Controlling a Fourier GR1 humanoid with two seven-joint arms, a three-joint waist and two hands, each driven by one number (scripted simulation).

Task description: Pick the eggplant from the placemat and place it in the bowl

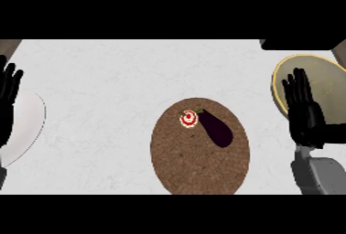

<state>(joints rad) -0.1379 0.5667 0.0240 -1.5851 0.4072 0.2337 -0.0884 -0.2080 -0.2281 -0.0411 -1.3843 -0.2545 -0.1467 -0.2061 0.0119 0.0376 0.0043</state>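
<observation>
Eggplant (pixel 216 129) lies on the upper part of the brown placemat (pixel 200 169), slanting from upper left to lower right, with a small red-and-white round thing (pixel 189 119) just beside its upper end; what that is I cannot tell. Nothing holds the eggplant, so I'd say the picking step has not begun. The right hand (pixel 304 112) stands with fingers straight and wide, holding nothing, off to the right of the mat and over the near edge of the yellow-rimmed bowl (pixel 331 77). The left hand (pixel 8 87) rests at the left edge, fingers up, also bare, next to a pale plate (pixel 30 123). Next, to my eye, the right hand must swing left and down to the eggplant and curl round its middle along the slant. The bowl is partly covered by the hand and cut by the right edge; the mat's lower end runs out of view
</observation>
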